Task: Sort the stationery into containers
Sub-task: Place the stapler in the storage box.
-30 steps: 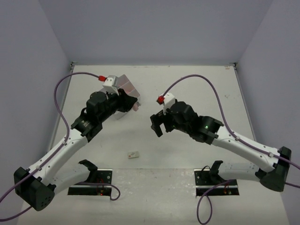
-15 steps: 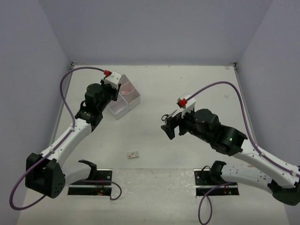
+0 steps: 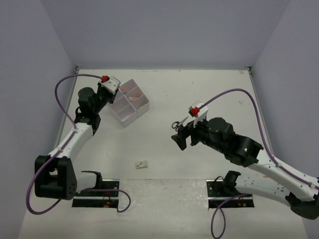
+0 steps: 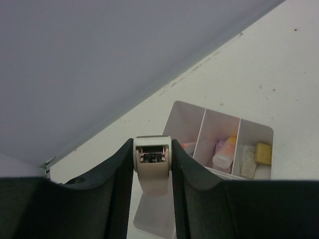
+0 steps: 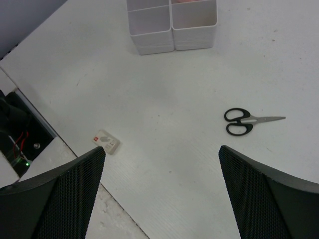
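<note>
"Which step was it?"
"Drop-off. The left claw (image 4: 152, 155) gripped a beige item with metal parts in its end at the edge of the bins (image 4: 187, 122) (not squarely over one, I judged); it needed to shift across, then release."
"The right claw (image 5: 162, 152)?"
"Spread wide above the table (image 5: 164, 99), scissors (image 5: 246, 121) lying below."

The bins (image 5: 172, 25) are smooth translucent white plastic. The scissors (image 5: 249, 121) have smooth black plastic handles and metal blades. The right gripper (image 5: 162, 149) fingers (image 5: 65, 199) are matt black, mesh-textured. The beige piece (image 4: 152, 172) looks smooth, matt.
</note>
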Tool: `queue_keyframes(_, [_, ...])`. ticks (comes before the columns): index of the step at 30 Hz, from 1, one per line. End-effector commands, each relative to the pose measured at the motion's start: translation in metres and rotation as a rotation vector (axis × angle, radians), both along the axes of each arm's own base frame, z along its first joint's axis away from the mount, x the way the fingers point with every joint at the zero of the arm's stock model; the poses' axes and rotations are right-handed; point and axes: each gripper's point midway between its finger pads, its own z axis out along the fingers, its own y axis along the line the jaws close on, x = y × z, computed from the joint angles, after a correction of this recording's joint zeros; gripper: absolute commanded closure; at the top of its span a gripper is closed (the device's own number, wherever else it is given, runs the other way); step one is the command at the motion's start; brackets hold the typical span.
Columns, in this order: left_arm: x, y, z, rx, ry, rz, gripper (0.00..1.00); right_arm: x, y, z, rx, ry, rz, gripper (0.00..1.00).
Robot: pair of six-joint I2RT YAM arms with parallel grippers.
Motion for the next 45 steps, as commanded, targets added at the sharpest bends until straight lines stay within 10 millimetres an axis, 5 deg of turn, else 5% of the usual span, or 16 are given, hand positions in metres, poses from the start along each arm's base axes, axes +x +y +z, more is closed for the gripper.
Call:
queue_keyframes(1, [0.000,-0.007,-0.003,0.021,-0.054,-0.083,1.00,0.000,0.004,0.009,0.046,-0.018,0.010,0.01])
queue_keyframes(21, [0.017,0.018,-0.065,0.096,0.034,0.037,1.00,-0.007,0.005,0.007,0.068,-0.037,0.052,0.01])
queue_keyframes(42, [0.022,0.030,-0.067,0.090,0.035,0.098,0.92,-0.007,0.009,0.002,0.054,-0.024,0.065,0.01])
queue_keyframes(45, [0.023,0.033,-0.063,0.071,0.027,0.121,0.73,-0.007,0.009,0.002,0.055,-0.023,0.067,0.01])
